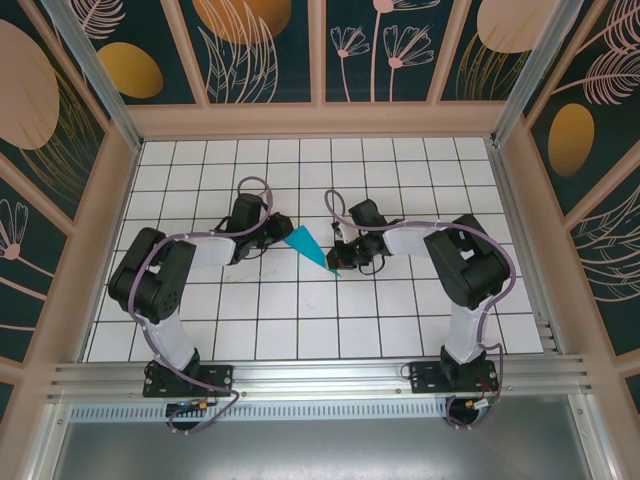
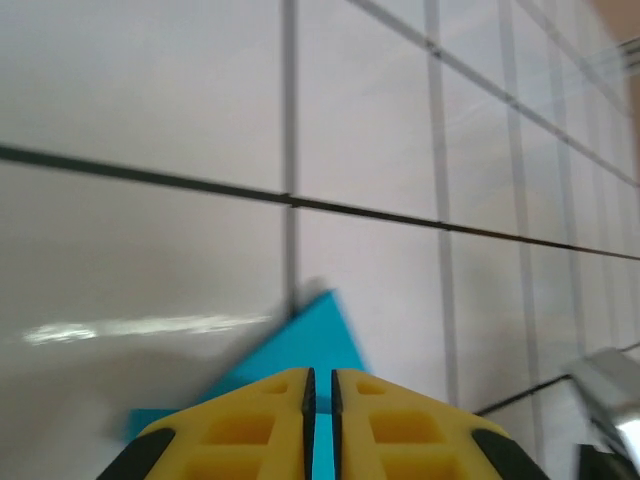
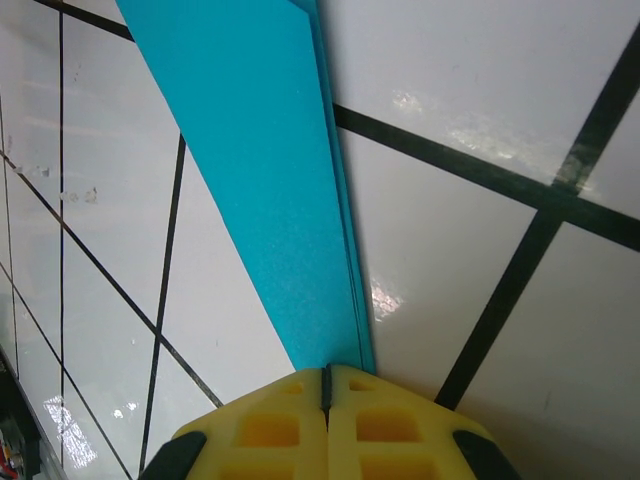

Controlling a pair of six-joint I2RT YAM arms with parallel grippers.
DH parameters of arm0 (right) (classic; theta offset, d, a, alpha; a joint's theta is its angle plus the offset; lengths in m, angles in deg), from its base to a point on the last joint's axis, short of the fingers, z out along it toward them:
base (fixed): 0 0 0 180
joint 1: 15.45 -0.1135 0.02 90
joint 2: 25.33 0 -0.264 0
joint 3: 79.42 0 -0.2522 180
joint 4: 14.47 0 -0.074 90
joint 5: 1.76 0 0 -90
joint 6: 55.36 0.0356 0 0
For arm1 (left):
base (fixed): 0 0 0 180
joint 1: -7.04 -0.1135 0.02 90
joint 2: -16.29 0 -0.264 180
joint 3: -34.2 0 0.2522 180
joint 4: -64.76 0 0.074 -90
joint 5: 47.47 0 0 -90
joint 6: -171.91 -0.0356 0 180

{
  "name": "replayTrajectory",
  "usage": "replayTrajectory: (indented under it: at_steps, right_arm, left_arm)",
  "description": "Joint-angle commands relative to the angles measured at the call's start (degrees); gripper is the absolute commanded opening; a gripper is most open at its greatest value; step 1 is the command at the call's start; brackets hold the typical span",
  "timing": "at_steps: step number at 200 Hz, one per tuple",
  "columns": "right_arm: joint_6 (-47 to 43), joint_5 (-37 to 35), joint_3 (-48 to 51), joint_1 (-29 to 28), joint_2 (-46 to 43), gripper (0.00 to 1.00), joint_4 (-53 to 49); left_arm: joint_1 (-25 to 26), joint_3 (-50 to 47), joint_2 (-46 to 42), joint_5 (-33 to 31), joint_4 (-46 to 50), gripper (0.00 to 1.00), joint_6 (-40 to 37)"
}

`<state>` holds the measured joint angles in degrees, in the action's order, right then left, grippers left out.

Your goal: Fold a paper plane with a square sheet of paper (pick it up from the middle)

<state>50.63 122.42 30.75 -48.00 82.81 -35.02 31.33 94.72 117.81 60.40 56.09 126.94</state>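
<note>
A glossy white tabletop [image 1: 300, 320] with a black grid sits inside teal floral wall panels [image 1: 400, 60]. The left gripper [image 2: 320, 378] is beside the wide end of the teal paper plane [image 1: 312, 248] and the right gripper pinches the narrow end.

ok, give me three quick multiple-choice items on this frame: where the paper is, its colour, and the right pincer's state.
1. Where is the folded paper?
A) between the left pincer and the right pincer
B) in a far corner
C) at the near edge
2. What colour is it?
A) red
B) teal-blue
C) white
3. What is the right pincer doing?
A) wide open
B) shut on the paper's narrow end
C) shut, well away from the paper

Key:
1 A, the top view shows it spanning from one pincer to the other.
2 B, all three views show teal-blue.
3 B, the right wrist view shows the jaws meeting where the paper tapers into them.
</note>
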Motion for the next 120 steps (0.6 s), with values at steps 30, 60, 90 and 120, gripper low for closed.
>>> replayTrajectory:
  at_steps: [30,60,90,120]
  right_arm:
    - [1.3,-6.2,3.6,0.3,3.5,0.05,-7.3]
    - [1.2,-6.4,3.5,0.3,3.7,0.04,-7.6]
    - [1.2,-6.7,3.6,0.3,4.1,0.04,-7.8]
    - [1.0,-8.1,3.5,0.2,4.7,0.04,-8.6]
  left_arm:
    - [8.8,-2.8,0.1,1.1,-7.5,0.12,5.6]
    - [10.1,-4.5,2.7,3.3,-8.7,0.08,7.2]
    - [10.5,-3.9,4.4,4.3,-7.1,0.07,6.2]
    - [10.5,-2.0,5.9,1.2,-2.7,0.06,5.4]
